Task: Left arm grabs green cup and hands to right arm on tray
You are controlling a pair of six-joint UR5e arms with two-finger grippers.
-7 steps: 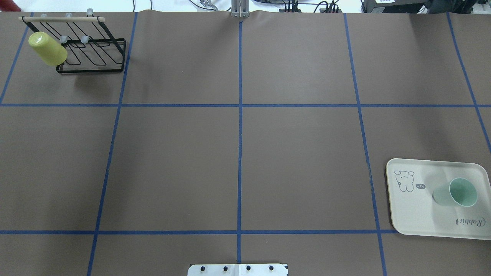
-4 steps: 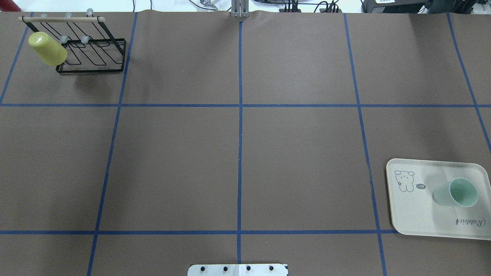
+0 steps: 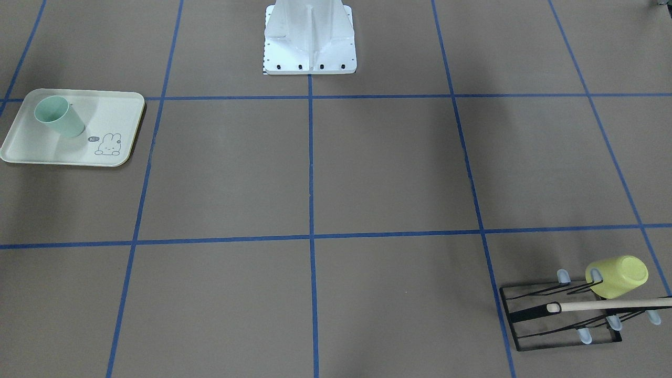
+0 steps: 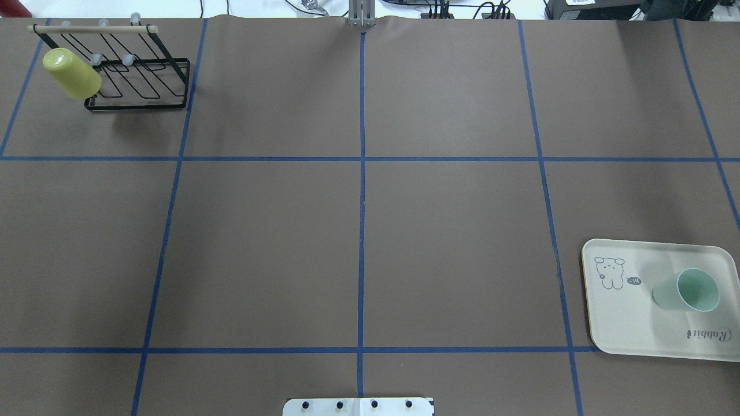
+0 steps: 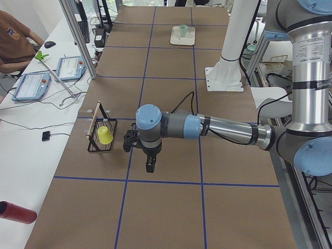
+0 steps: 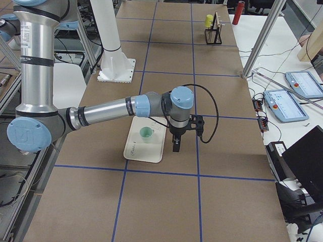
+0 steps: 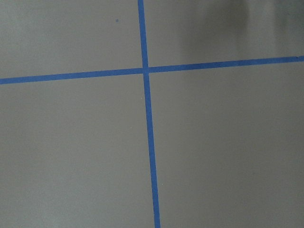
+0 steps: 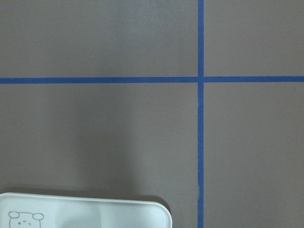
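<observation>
The pale mint-green cup (image 4: 694, 290) stands mouth up on the cream rabbit tray (image 4: 624, 323) at the table's near right. Cup (image 3: 55, 116) and tray (image 3: 113, 113) also show in the front-facing view. In the exterior right view the right arm's gripper (image 6: 175, 145) points down just beyond the tray (image 6: 137, 150) and apart from the cup (image 6: 146, 133). In the exterior left view the left arm's gripper (image 5: 149, 165) hangs over bare table, far from the cup (image 5: 183, 28). Neither gripper shows in the overhead or front views. I cannot tell whether either is open or shut.
A yellow-lime cup (image 4: 72, 74) hangs upside down on the black wire rack (image 4: 144, 95) at the far left corner. The robot's white base (image 3: 310, 42) stands at the near middle edge. The right wrist view shows the tray's corner (image 8: 95, 211) and blue tape lines.
</observation>
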